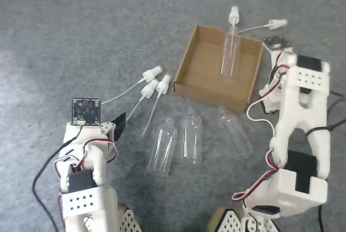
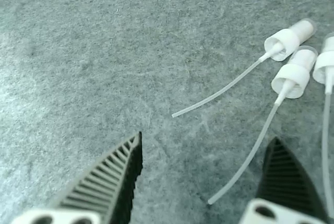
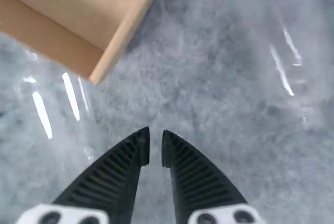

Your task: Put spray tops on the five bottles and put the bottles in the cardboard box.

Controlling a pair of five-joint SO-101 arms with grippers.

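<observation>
High view: the cardboard box [image 1: 186,64] sits open on the grey carpet [image 1: 65,48], right of centre. One clear bottle [image 1: 231,53] lies in it with a spray top already on, the white top poking over the far wall. A loose spray top [image 1: 278,24] lies just beyond the box's far right corner. Three more spray tops [image 1: 153,73] lie close together left of the box, their thin tubes trailing toward the left arm [image 1: 86,151]. Three open bottles lie on the carpet in front of the box: two side by side [image 1: 162,146] and a third [image 1: 236,129] near the right arm [image 1: 300,113].

Left wrist view: the left gripper [image 2: 206,139] hangs over the carpet with its jaws wide apart and nothing between them. The spray tops' white heads lie just ahead, one tube ending between the fingers.

Right wrist view: the right gripper [image 3: 155,132] has its jaws almost together, holding nothing, just off the box's corner. Faint glints on either side look like clear bottle walls.
</observation>
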